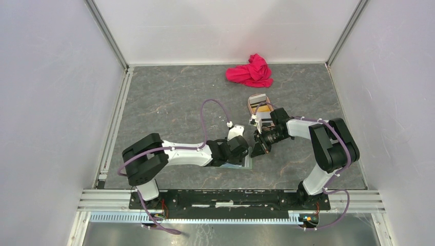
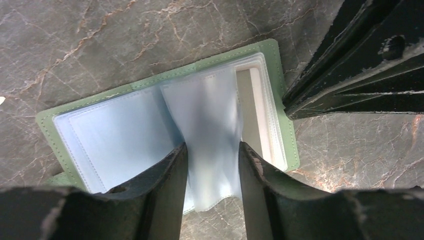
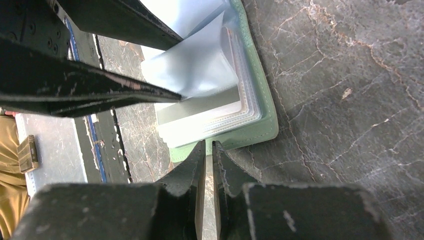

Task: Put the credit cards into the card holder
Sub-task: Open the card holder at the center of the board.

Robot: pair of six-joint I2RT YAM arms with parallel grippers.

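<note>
Closest in, the left gripper [image 2: 212, 148] has its two black fingers standing apart on either side of a clear plastic sleeve [image 2: 210, 115]. The sleeve rises from the open card holder [image 2: 165, 76] and curls between them. Whether the fingers actually clamp it or only bracket it, I cannot tell. The likely purpose is to turn the sleeve over to the left, like a page, and uncover the pocket beneath.

The holder lies flat and unfolded on the tabletop [image 1: 169, 97], close to the near edge and about midway along it, between the two arms. A grey card [image 2: 249, 112] appears to sit already in a pocket on the holder's right leaf.

The right gripper [image 3: 209, 148] rests its tip against that leaf's green border, probably to pin the holder while the sleeve is pulled. Its fingers are drawn almost together, leaving only a slit, and I cannot tell whether anything thin is caught there.

Further back, toward the far right, a pinkish tray [image 1: 252, 100] holds an orange card [image 1: 263, 108] waiting its turn. A red cloth [image 1: 250, 72] lies by the far edge.
</note>
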